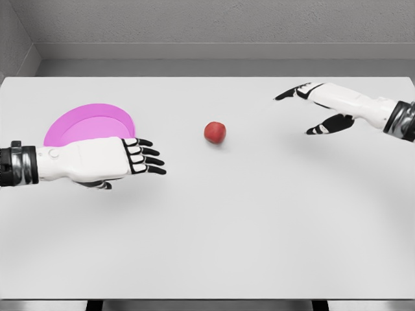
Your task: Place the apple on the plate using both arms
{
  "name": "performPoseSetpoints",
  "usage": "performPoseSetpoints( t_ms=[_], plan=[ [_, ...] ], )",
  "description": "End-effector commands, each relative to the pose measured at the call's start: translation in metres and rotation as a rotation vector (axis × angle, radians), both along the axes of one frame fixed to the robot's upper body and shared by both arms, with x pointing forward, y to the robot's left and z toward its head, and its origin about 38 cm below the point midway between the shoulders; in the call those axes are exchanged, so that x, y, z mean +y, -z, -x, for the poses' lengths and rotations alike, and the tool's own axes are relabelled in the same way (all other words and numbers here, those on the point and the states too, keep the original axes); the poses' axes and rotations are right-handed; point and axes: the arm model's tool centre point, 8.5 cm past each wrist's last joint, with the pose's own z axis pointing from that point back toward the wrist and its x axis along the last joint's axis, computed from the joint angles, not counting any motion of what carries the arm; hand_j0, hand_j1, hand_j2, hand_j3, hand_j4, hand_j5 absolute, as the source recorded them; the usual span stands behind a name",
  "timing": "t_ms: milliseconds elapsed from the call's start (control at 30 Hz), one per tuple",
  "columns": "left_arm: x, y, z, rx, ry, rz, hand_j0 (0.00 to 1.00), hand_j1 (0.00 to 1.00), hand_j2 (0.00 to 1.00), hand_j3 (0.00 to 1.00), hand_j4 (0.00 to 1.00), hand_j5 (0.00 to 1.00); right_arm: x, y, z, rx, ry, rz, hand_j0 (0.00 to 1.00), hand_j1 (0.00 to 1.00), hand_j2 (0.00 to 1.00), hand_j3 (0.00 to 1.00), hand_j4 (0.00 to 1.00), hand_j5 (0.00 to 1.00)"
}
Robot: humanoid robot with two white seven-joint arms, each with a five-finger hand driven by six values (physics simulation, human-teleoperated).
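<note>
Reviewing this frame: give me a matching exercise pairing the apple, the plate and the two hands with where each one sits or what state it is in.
Column one:
1. apple
2. plate
3. left hand
4. right hand

Column two:
A. pink, at the table's left, partly hidden by a hand
B. open, at the upper right, holding nothing
C. red, alone near the table's middle, untouched
D. open, fingers pointing toward the apple, in front of the plate

Pairs: 1-C, 2-A, 3-D, 4-B
</note>
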Motion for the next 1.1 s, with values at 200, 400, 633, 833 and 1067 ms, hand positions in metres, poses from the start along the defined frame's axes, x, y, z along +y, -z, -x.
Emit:
performPoseSetpoints(
  t_ms=[200,400,633,833,1067],
  plan=[
    [-0.058,-0.023,-0.063,-0.029,0.004,0.104,1.0,1.0,1.0,1.0,1.0,1.0,-0.086,-0.013,0.018,-0.003,0.182,0.036,1.0,1.0,1.0,1.0,1.0,1.0],
    [-0.108,-0.009,-0.099,0.09,-0.007,0.177,1.0,1.0,1.0,1.0,1.0,1.0,-0.091,-0.017,0.02,-0.008,0.188,0.049,1.0,1.0,1.0,1.0,1.0,1.0],
    [-0.131,0.009,-0.103,0.139,0.005,0.155,1.0,1.0,1.0,1.0,1.0,1.0,-0.089,-0.016,0.019,-0.007,0.185,0.049,1.0,1.0,1.0,1.0,1.0,1.0],
    [-0.122,0.046,-0.134,0.186,-0.123,0.082,1.0,1.0,1.0,1.0,1.0,1.0,-0.09,-0.013,0.02,0.001,0.186,0.049,1.0,1.0,1.0,1.0,1.0,1.0],
    [-0.149,0.05,-0.134,0.193,-0.093,0.074,1.0,1.0,1.0,1.0,1.0,1.0,-0.09,-0.012,0.021,0.002,0.186,0.051,1.0,1.0,1.0,1.0,1.0,1.0]
  ],
)
